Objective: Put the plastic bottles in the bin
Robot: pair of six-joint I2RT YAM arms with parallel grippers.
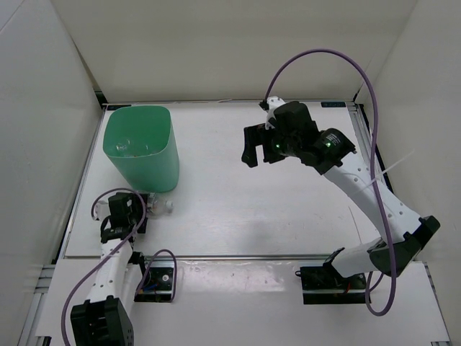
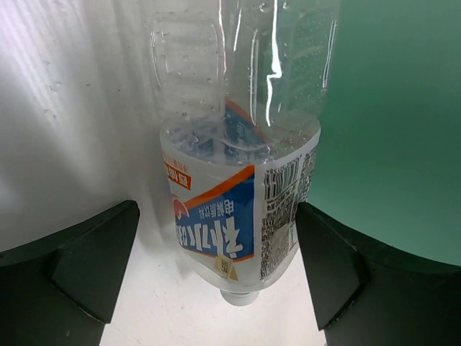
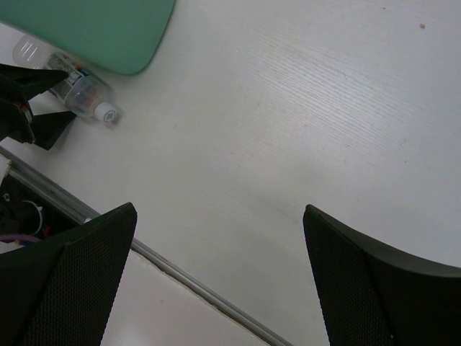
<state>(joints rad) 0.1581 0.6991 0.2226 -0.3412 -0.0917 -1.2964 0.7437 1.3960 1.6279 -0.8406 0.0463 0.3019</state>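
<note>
A clear plastic bottle (image 2: 230, 144) with a dark-blue label and a white cap lies on the table against the foot of the mint-green bin (image 2: 389, 108). My left gripper (image 2: 216, 277) is open, with its fingers on either side of the labelled end; the right finger is close to or touching the label, and the left finger stands apart. In the top view the bottle (image 1: 161, 209) lies beside the left gripper (image 1: 142, 210), below the bin (image 1: 140, 155). Clear bottles (image 1: 127, 148) lie inside the bin. My right gripper (image 1: 254, 153) is open and empty, up over the table's middle.
The right wrist view shows the bin's corner (image 3: 94, 29), the bottle (image 3: 83, 90), the left gripper's fingers (image 3: 29, 101) and the table's metal front rail (image 3: 187, 277). White walls enclose the table. The right arm's purple cable (image 1: 338, 61) arcs at the back right.
</note>
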